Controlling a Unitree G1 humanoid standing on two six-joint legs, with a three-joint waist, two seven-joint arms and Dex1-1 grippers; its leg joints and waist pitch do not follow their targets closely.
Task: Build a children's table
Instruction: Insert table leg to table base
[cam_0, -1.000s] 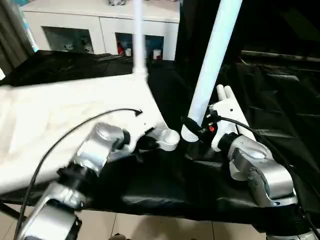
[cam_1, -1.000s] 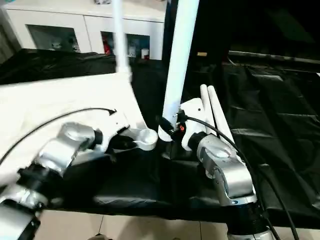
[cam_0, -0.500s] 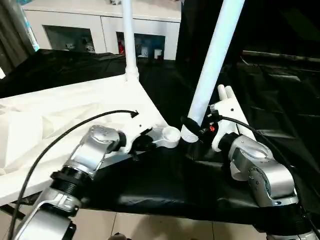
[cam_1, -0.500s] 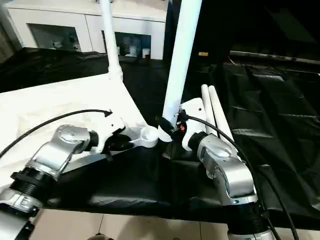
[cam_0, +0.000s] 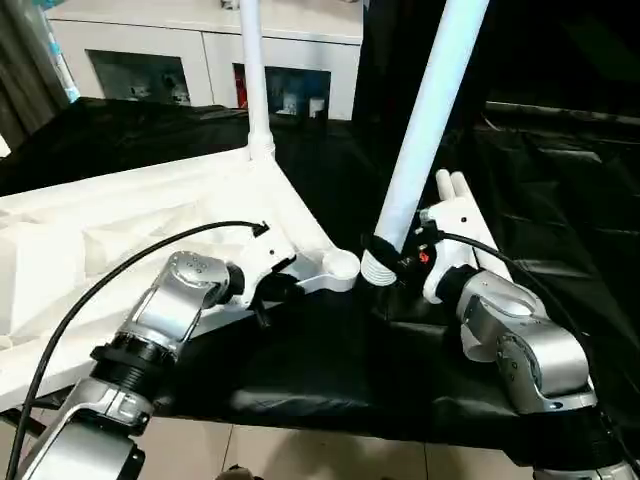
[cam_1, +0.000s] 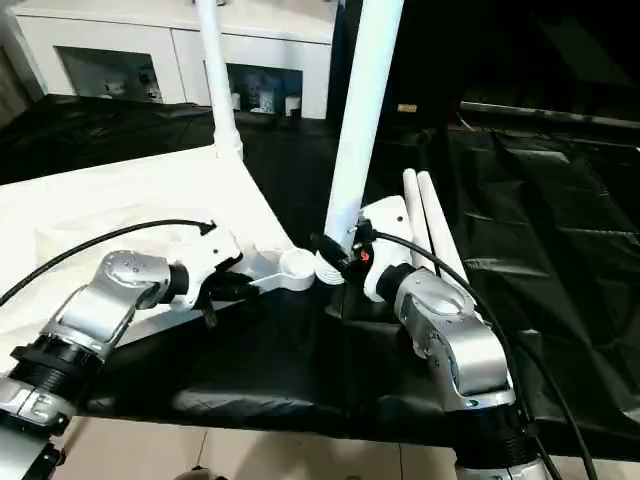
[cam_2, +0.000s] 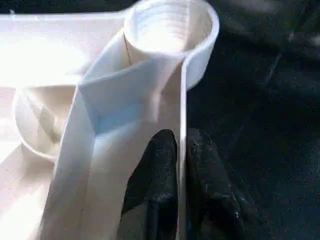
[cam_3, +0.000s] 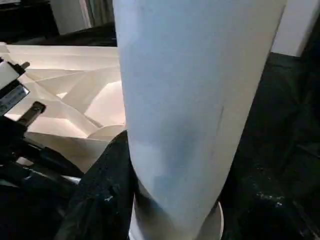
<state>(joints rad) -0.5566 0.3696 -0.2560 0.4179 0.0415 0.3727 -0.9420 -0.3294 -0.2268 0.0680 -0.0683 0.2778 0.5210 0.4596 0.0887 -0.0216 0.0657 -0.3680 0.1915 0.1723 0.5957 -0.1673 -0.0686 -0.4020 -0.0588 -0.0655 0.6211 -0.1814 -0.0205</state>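
A white cabinet (cam_0: 205, 45) with glass doors stands behind the black-draped table (cam_0: 560, 220).

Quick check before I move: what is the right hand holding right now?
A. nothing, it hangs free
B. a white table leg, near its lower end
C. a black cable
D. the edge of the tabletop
B: the right hand is closed around the white table leg near its lower end, beside the tabletop's empty corner socket.
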